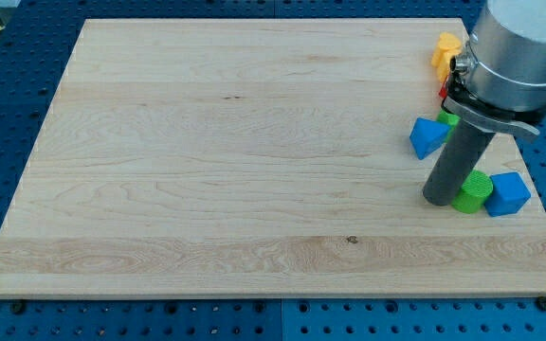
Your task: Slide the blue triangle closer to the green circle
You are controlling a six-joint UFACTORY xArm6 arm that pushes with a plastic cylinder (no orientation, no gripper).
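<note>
Blocks were counted near to far, from the view's bottom to its top, all gathered at the right side of the wooden tabletop (207, 170). Nearest lay one blue cube-like block (509, 194), touching one green circle (474, 192) on its left. My tip (439, 200) was seen resting just beside the green circle, on that block's left, at the foot of the dark rod. Farther up, one blue triangle (427, 137) was found, apart from the green circle and up and to the left of it, with the rod standing between the two. A second green block (449, 117), mostly hidden by the arm, showed just beyond the blue triangle; its shape could not be told. One small red sliver (444, 92) and two yellow blocks (445, 49) were seen farthest off, partly covered. That made two blue, two green, one red and two yellow. No claw was fitted, so no grasp was shown.
</note>
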